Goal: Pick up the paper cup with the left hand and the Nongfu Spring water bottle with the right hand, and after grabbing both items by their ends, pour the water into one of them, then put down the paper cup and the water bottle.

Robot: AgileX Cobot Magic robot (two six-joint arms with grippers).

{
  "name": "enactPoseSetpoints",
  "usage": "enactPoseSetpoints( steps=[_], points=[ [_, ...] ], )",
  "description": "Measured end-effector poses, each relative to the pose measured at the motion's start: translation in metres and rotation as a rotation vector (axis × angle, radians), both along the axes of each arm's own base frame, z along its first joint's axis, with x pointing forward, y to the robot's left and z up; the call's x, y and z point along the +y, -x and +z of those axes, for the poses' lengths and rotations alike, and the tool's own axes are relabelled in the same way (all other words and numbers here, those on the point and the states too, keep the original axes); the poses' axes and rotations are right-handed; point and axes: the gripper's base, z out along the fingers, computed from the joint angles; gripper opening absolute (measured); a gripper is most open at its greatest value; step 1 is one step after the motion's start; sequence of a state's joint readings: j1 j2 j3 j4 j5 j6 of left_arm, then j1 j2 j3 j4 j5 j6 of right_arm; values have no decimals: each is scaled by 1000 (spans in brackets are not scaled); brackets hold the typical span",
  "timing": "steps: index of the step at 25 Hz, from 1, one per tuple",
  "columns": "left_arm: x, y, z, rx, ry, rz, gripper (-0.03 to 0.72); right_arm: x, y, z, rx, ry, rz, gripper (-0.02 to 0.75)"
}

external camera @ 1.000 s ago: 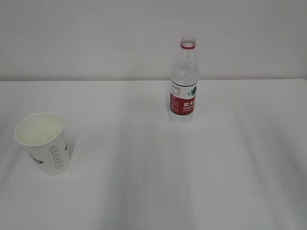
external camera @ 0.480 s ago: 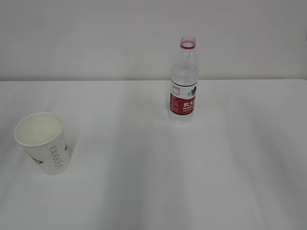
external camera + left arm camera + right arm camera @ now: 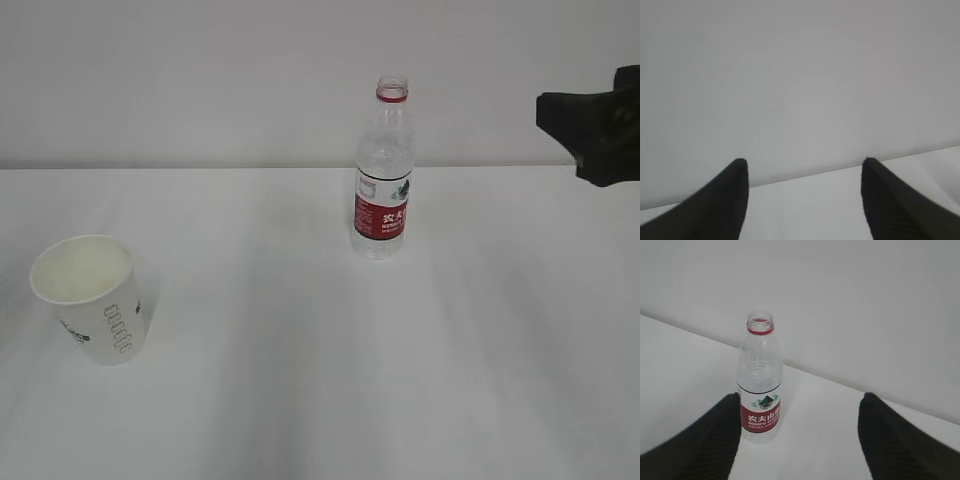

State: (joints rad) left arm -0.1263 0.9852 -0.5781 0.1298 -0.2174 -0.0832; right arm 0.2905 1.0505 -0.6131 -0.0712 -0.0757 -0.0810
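A: So, standing upright toward the back of the white table (image 3: pixel 320 400): clear bottle (image 3: pixel 382 170), no cap, red label. Sitting near the front left, well apart from it: paper cup (image 3: pixel 90 298), mouth up. Nothing picked up yet.

B: Yep. Right gripper (image 3: pixel 797 405) spread wide, nothing between the jaws, aimed at the bottle but off to its right. Just poking into the outside view at the right edge.

A: Left gripper (image 3: pixel 805 167) spread too, holding nothing, facing bare wall and table edge. No cup in that view.

B: Probably light and squashy, that cup. Best pinched low on the wall, gently, or buckles. Bottle looks thin, slick, maybe crinkly; better grabbed down by the label or base. Open neck, so spills if tipped early. Water level hard to tell.
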Motion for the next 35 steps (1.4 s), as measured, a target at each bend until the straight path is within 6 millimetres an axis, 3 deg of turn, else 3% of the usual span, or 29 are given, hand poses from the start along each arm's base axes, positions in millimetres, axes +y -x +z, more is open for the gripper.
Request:
enactPoseSetpoints(
  steps=[9, 22, 29, 35],
  points=[
    [1, 2, -12, 77, -12, 7, 515, 3, -7, -12, 30, -8, 0, 550],
    [2, 27, -78, 120, 3, -16, 515, 7, 9, -42, -13, -49, 87, 549],
    [2, 20, -97, 219, 55, 14, 515, 9, 14, -64, 28, -63, 127, 549],
    [-19, 13, -123, 350, 34, -74, 498, 12, 11, -75, 56, -65, 142, 549]
  ],
)
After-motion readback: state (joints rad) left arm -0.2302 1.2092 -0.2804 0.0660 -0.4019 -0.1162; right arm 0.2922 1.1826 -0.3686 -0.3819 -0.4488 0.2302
